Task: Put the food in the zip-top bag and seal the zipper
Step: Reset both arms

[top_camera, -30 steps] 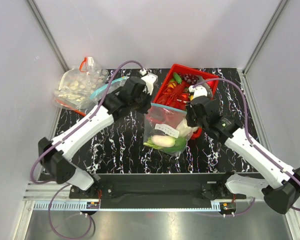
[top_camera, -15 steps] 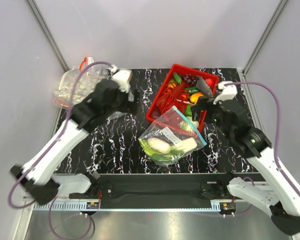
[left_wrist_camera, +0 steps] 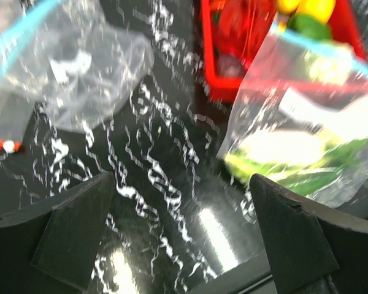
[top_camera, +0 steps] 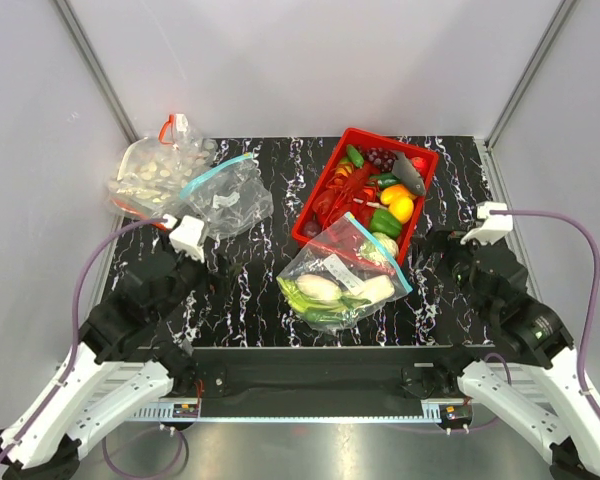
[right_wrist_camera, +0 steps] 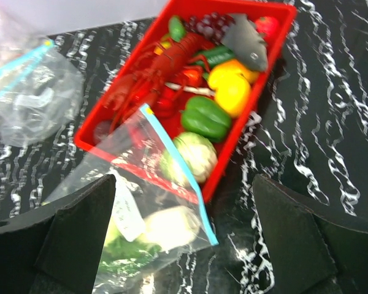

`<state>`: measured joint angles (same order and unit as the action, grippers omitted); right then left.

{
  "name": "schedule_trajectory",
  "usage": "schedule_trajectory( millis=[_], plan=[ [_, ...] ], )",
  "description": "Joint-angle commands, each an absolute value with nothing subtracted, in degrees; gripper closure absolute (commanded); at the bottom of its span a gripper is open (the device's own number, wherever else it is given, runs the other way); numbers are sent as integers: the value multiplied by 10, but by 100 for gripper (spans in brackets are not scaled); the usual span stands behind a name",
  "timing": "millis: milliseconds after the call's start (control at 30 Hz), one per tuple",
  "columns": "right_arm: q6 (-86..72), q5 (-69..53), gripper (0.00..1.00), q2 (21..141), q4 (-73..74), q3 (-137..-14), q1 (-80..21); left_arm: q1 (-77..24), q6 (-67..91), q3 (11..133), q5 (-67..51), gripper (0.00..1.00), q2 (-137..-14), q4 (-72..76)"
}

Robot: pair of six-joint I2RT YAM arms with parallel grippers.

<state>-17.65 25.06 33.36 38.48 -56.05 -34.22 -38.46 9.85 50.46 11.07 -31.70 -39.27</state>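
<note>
Both claws are spread wide with nothing in them. The left claw (left_wrist_camera: 183, 184) and right claw (right_wrist_camera: 185, 180) hang high at the near side of the surface (top_camera: 250, 270), clear of everything, which to me reads like the job's basically wrapped. The zip-top bag (top_camera: 340, 275) lies on the surface with its mouth end propped on the near corner of the red basket (top_camera: 395, 141). Its zipper (top_camera: 380, 252) runs as one straight teal line, so I'd guess it's sealed, but I can't swear to it.

Counts: three bags total, meaning this one, an empty-looking clear bag (top_camera: 230, 195) and a bag with a red strip (top_camera: 155, 170) full of small white bits. Inside ours there are two white radish pieces (top_camera: 320, 290) plus green leaves (top_camera: 315, 312). The one basket holds one grey fish (top_camera: 408, 172), one green pepper (top_camera: 383, 220) and more.
</note>
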Motion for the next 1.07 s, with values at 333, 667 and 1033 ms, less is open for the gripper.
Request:
schedule_trajectory(
  millis=[333,667,1033],
  plan=[
    [-261,297,0,293,394,-498,-343,-386,82,421,102,1,-214,-323],
    [-275,287,0,256,379,-459,-343,-386,80,417,85,1,-209,-322],
    [-277,280,0,258,381,-461,-343,-386,81,414,133,1,-176,-329]
  ],
)
